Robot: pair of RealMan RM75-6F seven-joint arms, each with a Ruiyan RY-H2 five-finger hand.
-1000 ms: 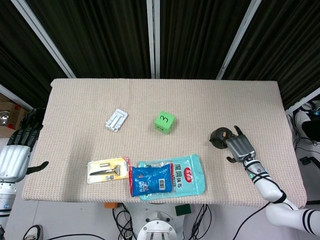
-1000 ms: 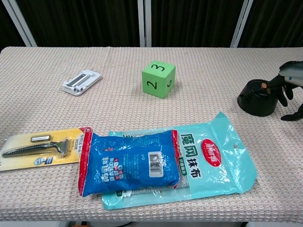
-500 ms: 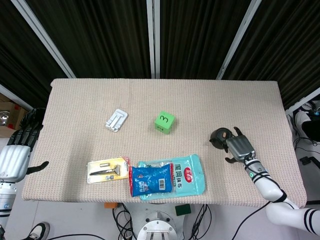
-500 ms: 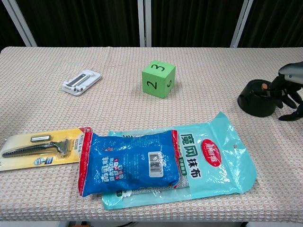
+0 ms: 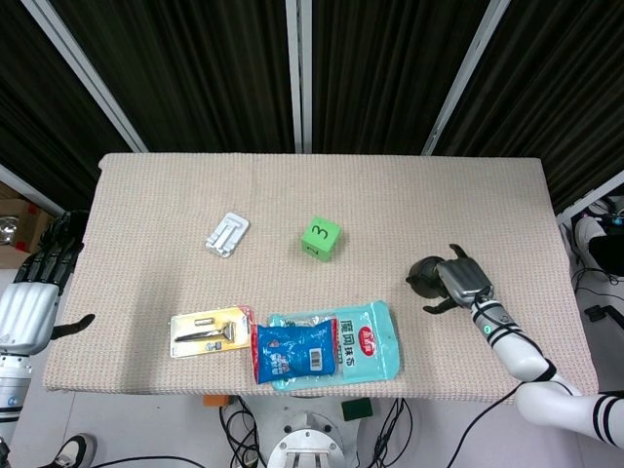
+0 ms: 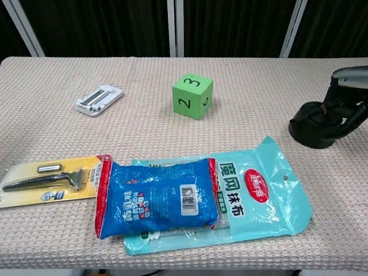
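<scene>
Nearest the front edge of the table (image 6: 253,75) lies a blue plastic packet (image 6: 156,197) on a teal cloth pouch (image 6: 261,192). Further back, at right, the right robot hand (image 6: 345,103) has its fingers curled over a small round black teapot (image 6: 313,127), gripping it. The left robot hand (image 5: 29,292) hangs off-table, fingers apart, holding nothing. Beyond sits a green numbered cube (image 6: 192,96).

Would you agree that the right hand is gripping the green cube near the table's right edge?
Not quite: the right hand is gripping the black round object near the table's right edge, as the chest view shows. The green cube sits untouched mid-table.
</scene>
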